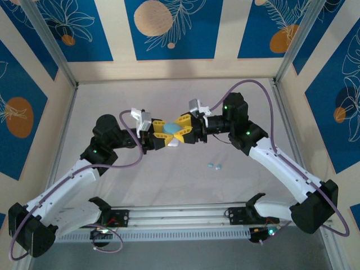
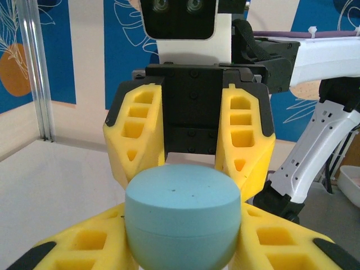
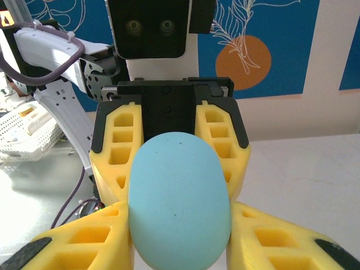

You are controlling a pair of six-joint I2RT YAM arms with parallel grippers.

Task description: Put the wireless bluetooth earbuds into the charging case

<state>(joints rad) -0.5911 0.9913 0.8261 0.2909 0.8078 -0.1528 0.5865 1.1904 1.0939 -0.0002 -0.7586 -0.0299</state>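
Left tool (image 1: 165, 134) and right tool (image 1: 179, 129) grip shut cyan case (image 1: 170, 129) — earbuds (image 1: 215, 166) outside.

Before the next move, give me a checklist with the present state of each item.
1. Charging case sits between both claws: ok.
2. Left claw fingers against the case's sides: ok.
3. Right claw grip firm: cannot tell; its fingers flank the case.
4. Case lid open for loading: not ok; the seam looks closed in the left wrist view.
5. Earbuds located: ok; two small buds lie on the table, right of centre.
6. A claw free to pick them up: not ok; both are at the case.
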